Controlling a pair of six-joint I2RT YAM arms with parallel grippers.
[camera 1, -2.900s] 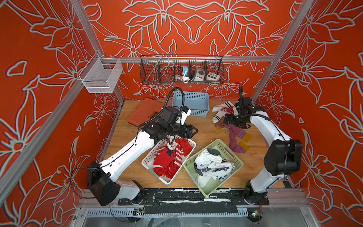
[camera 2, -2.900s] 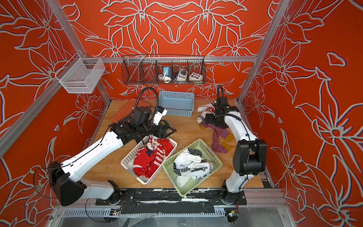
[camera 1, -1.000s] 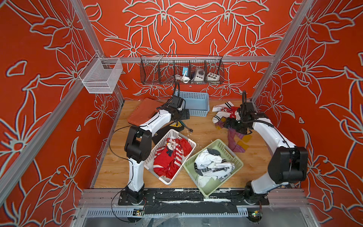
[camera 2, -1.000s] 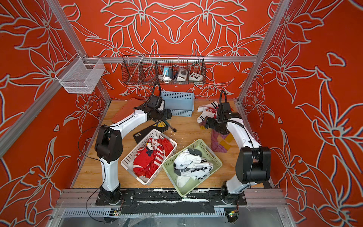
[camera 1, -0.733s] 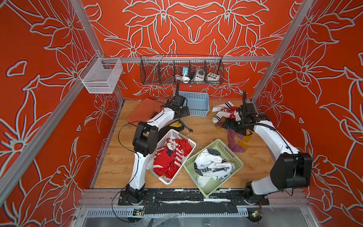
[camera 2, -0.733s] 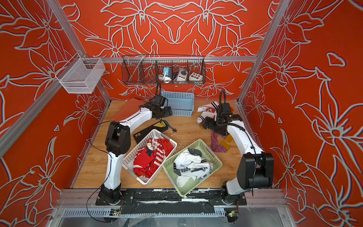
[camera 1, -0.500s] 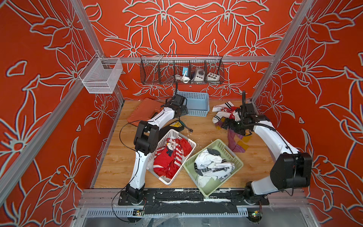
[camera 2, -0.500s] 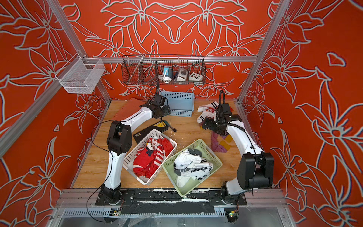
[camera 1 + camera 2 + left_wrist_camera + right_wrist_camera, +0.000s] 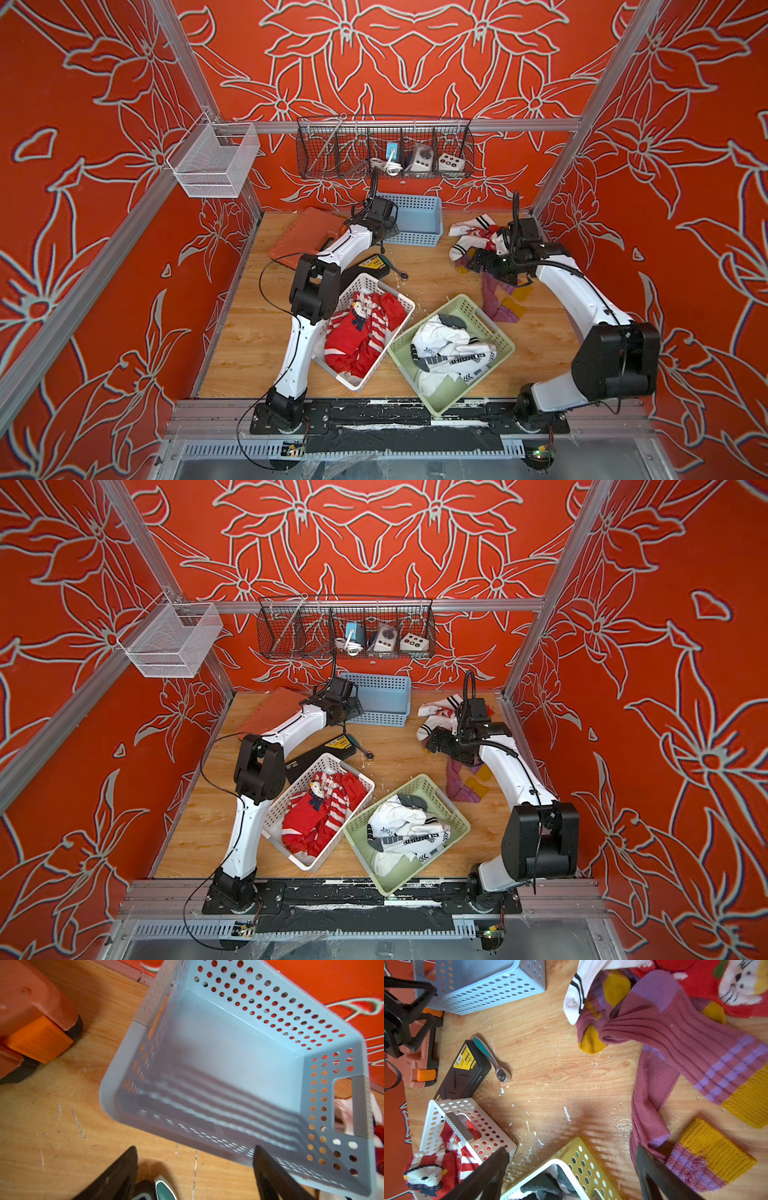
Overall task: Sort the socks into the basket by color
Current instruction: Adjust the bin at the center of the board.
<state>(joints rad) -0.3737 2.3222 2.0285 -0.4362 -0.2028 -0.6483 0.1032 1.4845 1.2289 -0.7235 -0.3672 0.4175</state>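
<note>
L arm: a few s ago it was over the white basket (image 9: 376, 280). It has since swung to the rear, and the left gripper (image 9: 193, 1153) now sits at the front wall of the blue basket (image 9: 228, 1001).
L jaws: apart, nothing btwn them.
R arm: barely moved. The right gripper (image 9: 572, 1149) hangs over bare table (image 9: 436, 274) just beside the purple socks (image 9: 675, 1032).
R jaws: wide apart, empty.
Blue basket: rear of table by the back wall, empty inside per left wrist view.
Red socks (image 9: 357, 332): in white basket.
White socks (image 9: 449, 353): in green basket (image 9: 478, 309).
Purple socks: on the table, right side, not in any basket. One end is tangled into the mixed pile (image 9: 467, 228) of white + red socks at rear right.
Meaning: L has left the red bin with empty jaws, so that drop looks done. Blue is the only empty bin, so prob meant for purple. My guess is L is about to grab its wall and drag it closer.
Remaining: all purple plus the mixed pile, approx. half the job.
Watch: purple overlaps the white/red in the pile, so a pinch by R could lift more than one colour.
</note>
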